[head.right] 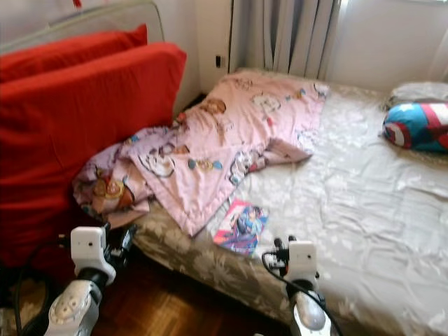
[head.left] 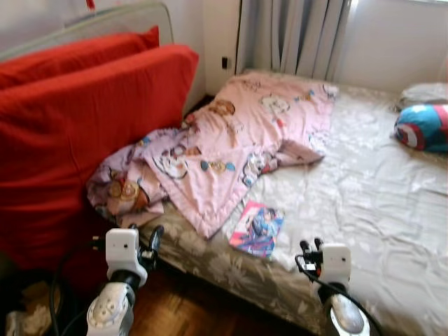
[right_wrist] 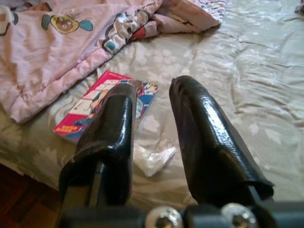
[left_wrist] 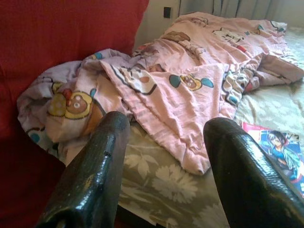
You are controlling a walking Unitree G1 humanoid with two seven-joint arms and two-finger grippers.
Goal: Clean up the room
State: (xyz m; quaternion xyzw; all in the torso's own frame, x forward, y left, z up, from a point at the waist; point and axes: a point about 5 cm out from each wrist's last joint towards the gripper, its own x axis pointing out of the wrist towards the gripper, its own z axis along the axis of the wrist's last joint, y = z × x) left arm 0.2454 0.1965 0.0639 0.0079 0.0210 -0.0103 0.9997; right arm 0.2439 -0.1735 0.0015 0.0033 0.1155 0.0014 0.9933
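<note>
A pink cartoon-print blanket (head.left: 238, 133) lies crumpled across the near left part of the bed, one corner hanging toward the edge. A colourful comic book (head.left: 257, 228) lies flat on the floral sheet near the bed's front edge. My left gripper (head.left: 152, 241) is open and empty, low by the bed's corner and facing the blanket (left_wrist: 190, 80). My right gripper (head.left: 311, 246) hovers open over the bed's edge just right of the comic (right_wrist: 102, 102). A small white crumpled wrapper (right_wrist: 152, 159) lies on the sheet under it.
Two big red pillows (head.left: 77, 119) lean against the headboard on the left. A round blue, red and white cushion (head.left: 423, 127) lies at the far right of the bed (head.left: 364, 189). Grey curtains (head.left: 294, 35) hang behind. Dark wood floor (head.left: 175, 308) lies below the bed's edge.
</note>
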